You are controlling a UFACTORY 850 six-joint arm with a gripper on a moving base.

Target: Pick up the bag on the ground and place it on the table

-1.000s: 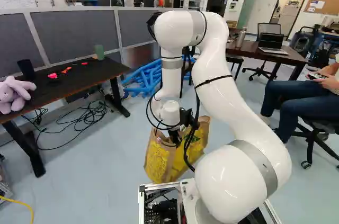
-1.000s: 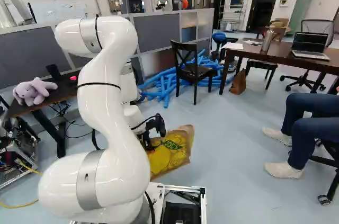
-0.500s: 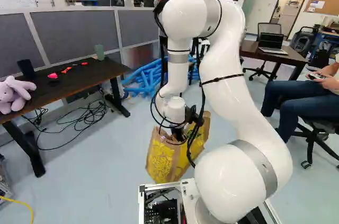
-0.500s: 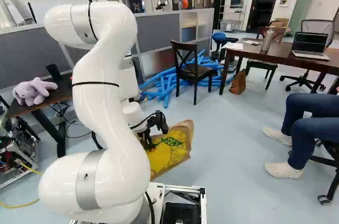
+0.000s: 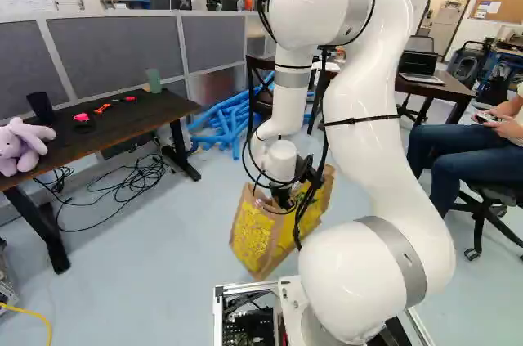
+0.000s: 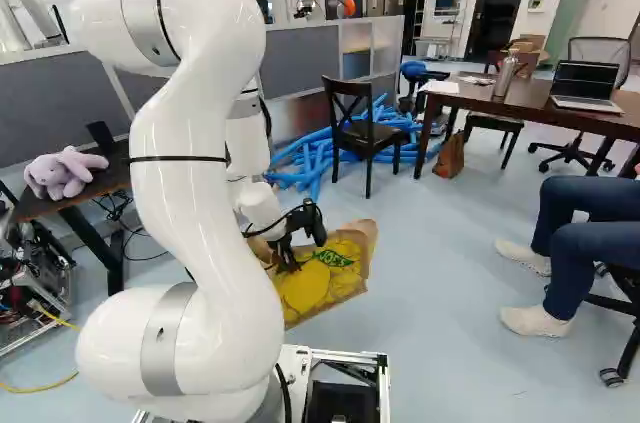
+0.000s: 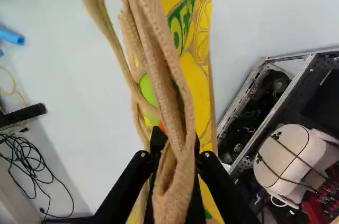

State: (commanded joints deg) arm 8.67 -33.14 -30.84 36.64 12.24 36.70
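Black two-fingered gripper (image 6: 288,257) is clamped on the tan woven handles (image 7: 177,181) of the lemon-print shopping bag (image 6: 330,281), near, ahead of the base, between the dark table (image 5: 106,127) at left and the brown table (image 6: 480,101) far right.

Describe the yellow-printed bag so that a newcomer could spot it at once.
Find the big white arm and follow it down to its black hand. Gripped there by tan woven handles is a tan bag with bold yellow and green print. The other bag, by the table's leg, is plain brown.
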